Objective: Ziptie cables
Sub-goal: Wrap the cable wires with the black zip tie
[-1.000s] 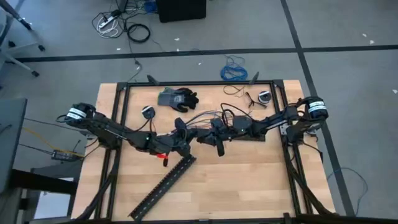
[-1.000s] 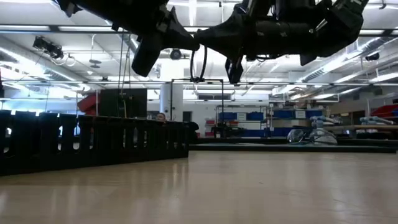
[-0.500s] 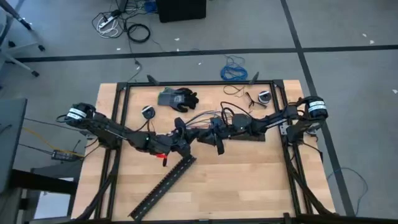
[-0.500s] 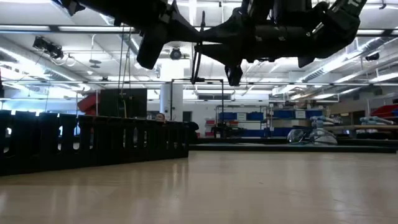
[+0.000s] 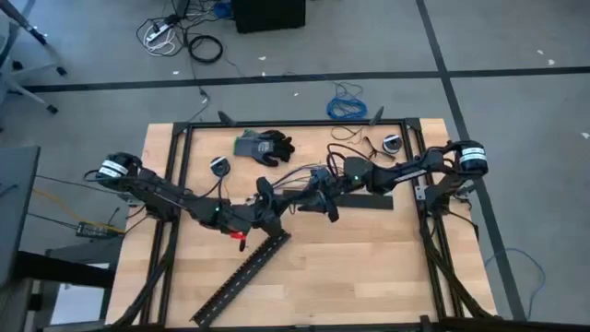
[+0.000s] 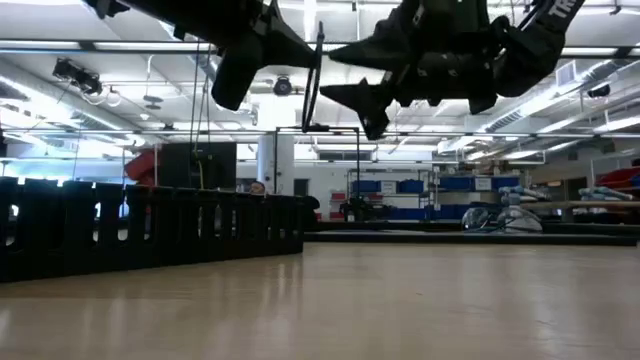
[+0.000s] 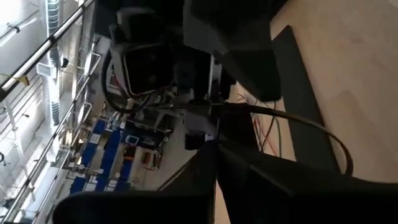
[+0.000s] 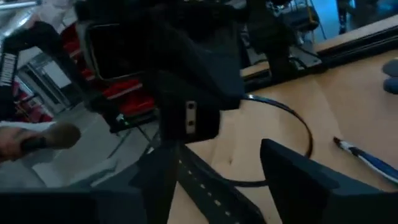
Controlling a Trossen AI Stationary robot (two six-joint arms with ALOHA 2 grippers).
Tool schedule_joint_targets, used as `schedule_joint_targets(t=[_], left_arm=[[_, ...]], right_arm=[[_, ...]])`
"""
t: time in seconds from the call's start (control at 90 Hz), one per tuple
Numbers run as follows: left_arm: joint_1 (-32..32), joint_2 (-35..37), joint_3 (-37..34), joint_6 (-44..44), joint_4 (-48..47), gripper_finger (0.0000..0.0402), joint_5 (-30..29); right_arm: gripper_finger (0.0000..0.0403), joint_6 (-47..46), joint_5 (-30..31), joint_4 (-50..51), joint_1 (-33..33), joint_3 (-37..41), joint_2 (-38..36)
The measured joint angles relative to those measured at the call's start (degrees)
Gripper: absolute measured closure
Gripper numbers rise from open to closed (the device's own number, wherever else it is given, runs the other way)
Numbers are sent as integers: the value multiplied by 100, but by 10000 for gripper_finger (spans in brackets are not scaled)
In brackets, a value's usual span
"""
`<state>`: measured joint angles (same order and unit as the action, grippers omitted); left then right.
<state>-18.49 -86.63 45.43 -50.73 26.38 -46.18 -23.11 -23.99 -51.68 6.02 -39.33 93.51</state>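
Note:
A thin black zip tie (image 6: pixel 320 80) stands as a narrow loop above the table, at the tips of my left gripper (image 5: pixel 270 196), which is shut on it. My right gripper (image 5: pixel 321 198) faces it from the right, open, its fingers one above the other beside the loop (image 8: pixel 300 127) and apart from it. The cables (image 5: pixel 300 173), thin pale and coloured wires, run just beyond both grippers toward the far side. They rest on the table. In the left wrist view some of them (image 7: pixel 268 134) show beside a black strip (image 7: pixel 298 93). My left gripper pinches the zip tie between its two shut fingers, at their free ends (image 7: pixel 214 144). The fingers come level from the table's left. The tie's strap (image 7: pixel 292 119) runs on past them and curves round, clear of the table. Which part of the tie lies between them is hidden.
A black cable chain (image 5: pixel 244 270) lies slantwise near the front, and a flat black strip (image 5: pixel 373 200) lies under the right arm. A dark glove (image 5: pixel 263 145) and two small round things (image 5: pixel 218 164) (image 5: pixel 392 143) lie at the back. A blue coiled cable (image 5: pixel 348 104) is on the floor.
My right gripper has opened and its wrist has drawn back a little toward the far right. The zip tie's loop, which hung wide between the two grippers, now stands narrow and upright at my left gripper's tips.

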Motion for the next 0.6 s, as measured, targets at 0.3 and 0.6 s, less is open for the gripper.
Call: schedule_joint_targets(t=[0.3,0.6], left_arm=[[1,0,0,861,-673,401,13],[83,0,0,954,-625,402,191]], right_arm=[[186,136,-83,-309,17,0,-94],[207,130,23,-525,17,0,-98]])
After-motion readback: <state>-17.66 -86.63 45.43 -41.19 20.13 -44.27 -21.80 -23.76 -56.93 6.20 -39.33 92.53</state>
